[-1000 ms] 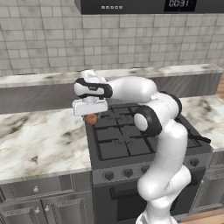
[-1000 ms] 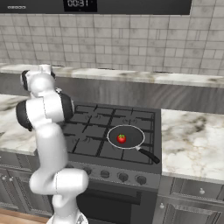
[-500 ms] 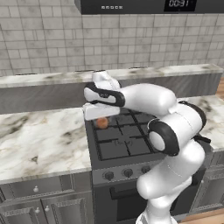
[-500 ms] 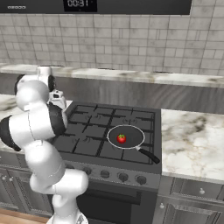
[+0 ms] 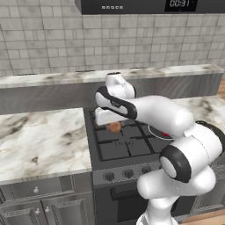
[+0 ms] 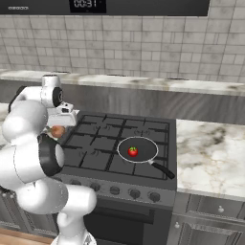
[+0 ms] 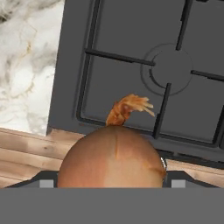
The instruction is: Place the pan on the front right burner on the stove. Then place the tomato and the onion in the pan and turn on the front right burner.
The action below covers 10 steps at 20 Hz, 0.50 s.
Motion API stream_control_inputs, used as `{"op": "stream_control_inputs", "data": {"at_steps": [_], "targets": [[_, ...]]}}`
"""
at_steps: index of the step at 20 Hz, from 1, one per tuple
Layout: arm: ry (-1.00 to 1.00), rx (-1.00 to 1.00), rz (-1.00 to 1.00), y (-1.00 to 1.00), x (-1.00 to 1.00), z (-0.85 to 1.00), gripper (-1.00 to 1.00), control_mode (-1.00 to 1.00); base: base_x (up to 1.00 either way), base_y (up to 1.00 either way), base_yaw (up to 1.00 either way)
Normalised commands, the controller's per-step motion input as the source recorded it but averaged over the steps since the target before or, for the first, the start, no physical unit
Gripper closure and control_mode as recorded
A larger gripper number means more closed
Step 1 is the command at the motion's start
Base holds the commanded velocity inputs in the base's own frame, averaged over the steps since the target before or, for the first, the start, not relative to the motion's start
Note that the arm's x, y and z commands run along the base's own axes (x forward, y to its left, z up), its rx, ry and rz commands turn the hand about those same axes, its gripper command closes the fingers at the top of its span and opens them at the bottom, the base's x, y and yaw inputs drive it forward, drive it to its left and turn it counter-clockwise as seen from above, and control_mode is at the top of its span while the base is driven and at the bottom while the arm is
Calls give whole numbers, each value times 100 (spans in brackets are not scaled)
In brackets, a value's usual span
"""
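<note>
1. Hand view is basically a close-up of the dull reddish-brown round onion with its dry wispy orange top. It sits right between the two dark finger tips of the tool, with a black cast-iron grate section and its round burner cap on the dark grey gas stove beyond it. Marbled bench and a wood floor strip show at the stove's edge.
2. From the left base view you get the tool hanging over the stove's left side, the onion tucked under it. The tool's fingers stand wide apart around the onion, so it looks like it's got hold of it.
3. Right base view shows what the arm mostly blocks on the other side: the shallow round black frying pan with the long straight handle sitting on the front right burner of the stove.
4. Compared to a second ago, the arm has swung out from over the bench at the stove's left edge to over the stove's left grates, carrying the onion with it.
5. Pan contents: just the small glossy red tomato with the green top, in the middle. The pan and tomato haven't moved.
</note>
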Motion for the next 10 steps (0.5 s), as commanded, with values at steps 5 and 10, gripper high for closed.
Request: {"op": "stream_control_inputs", "data": {"at_steps": [5, 10], "targets": [[0, 0, 0, -42, -35, 11, 100, -100, 0, 0, 0], [-1, 0, 0, -44, -13, 14, 100, -100, 0, 0, 0]]}}
